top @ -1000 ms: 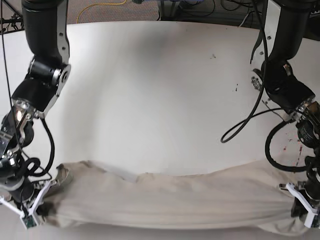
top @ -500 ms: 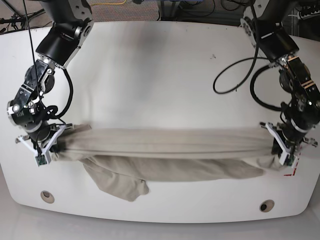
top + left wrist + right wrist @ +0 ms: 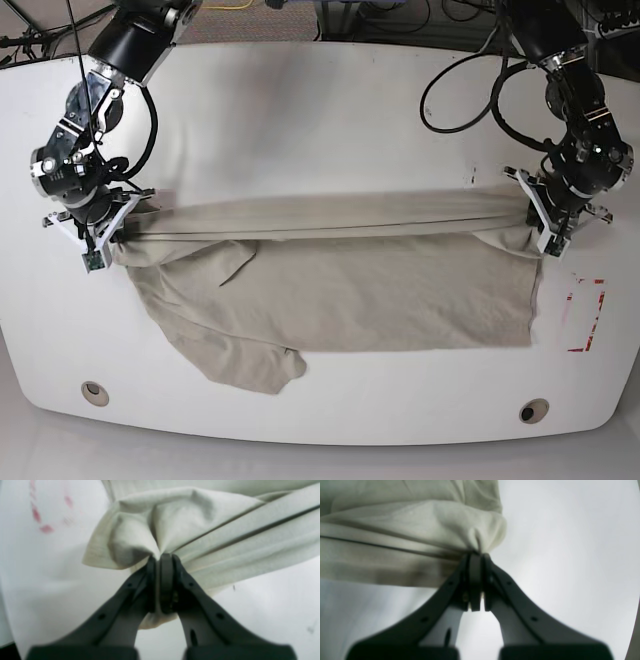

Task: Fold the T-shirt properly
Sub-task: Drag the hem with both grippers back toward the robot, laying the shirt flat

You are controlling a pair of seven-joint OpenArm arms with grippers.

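Note:
The beige T-shirt (image 3: 330,285) stretches across the white table between both arms, its upper edge pulled taut into a folded band and the rest trailing toward the table's front. A sleeve (image 3: 255,365) lies at the lower left. My left gripper (image 3: 548,238) is shut on the T-shirt's right end; in the left wrist view the dark fingers (image 3: 172,585) pinch bunched cloth (image 3: 140,530). My right gripper (image 3: 100,245) is shut on the left end, and the right wrist view shows the pinched fabric (image 3: 420,530) gathered at the fingertips (image 3: 470,580).
A red marking (image 3: 583,318) is drawn on the table (image 3: 330,130) at the right, just past the shirt's edge. Two round holes (image 3: 95,392) (image 3: 533,411) sit near the front edge. Black cables (image 3: 465,95) loop by the left arm.
Both arms have drawn the T-shirt away from the front edge toward the table's middle. More of the cloth now lies spread flat in front of the taut band.

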